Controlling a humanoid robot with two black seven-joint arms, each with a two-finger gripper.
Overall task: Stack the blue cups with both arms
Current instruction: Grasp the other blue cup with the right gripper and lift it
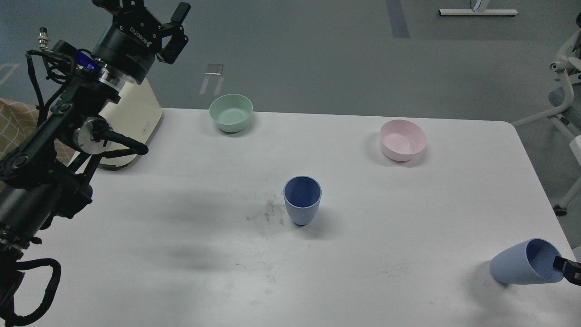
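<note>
Left gripper [156, 20] up in upper left of frame, fingers spread apart, holding nothing, well clear of desk [181, 254]. One blue cup [302, 200] upright mid-frame, you can see down inside it. Second blue cup [526, 262] tipped sideways at lower right, mouth facing right edge. Right gripper [569, 269] barely pokes in there, one finger at cup rim; can't tell if it's clamped. Green bowl [231, 113] and pink bowl [402, 140] toward top.

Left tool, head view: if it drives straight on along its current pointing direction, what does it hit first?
Nothing, as far as this view shows. The left tool is raised and points up and away past the table's far edge, toward bare floor. The green bowl sits lower and right, off that line. Depth is uncertain.
</note>
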